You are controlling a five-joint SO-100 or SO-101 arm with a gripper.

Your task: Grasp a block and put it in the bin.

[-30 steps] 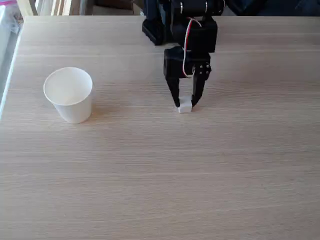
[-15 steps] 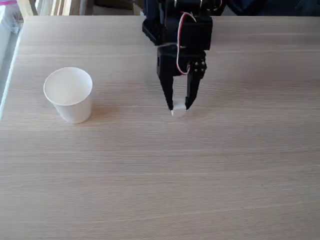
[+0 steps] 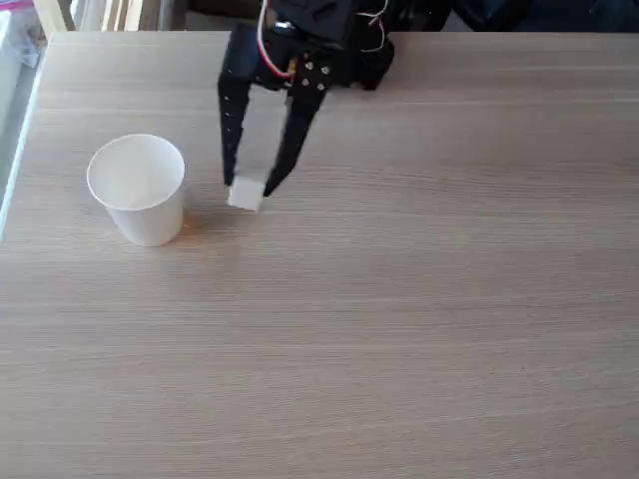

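Note:
A small white block [image 3: 246, 194] is pinched between the two black fingertips of my gripper [image 3: 250, 188], which is shut on it and holds it above the wooden table. The black arm reaches in from the top of the fixed view and leans toward the left. The bin, a white paper cup [image 3: 138, 190], stands upright on the table to the left of the gripper, its open mouth facing up. The block hangs a short way right of the cup's rim, not over it.
The light wooden table [image 3: 399, 329] stretches wide in front and to the right. Its left edge [image 3: 18, 150] runs close to the left of the cup. The arm's base sits at the table's far edge.
The gripper has lifted the block off the table and swung left toward the cup, from the table's middle to just right of the cup.

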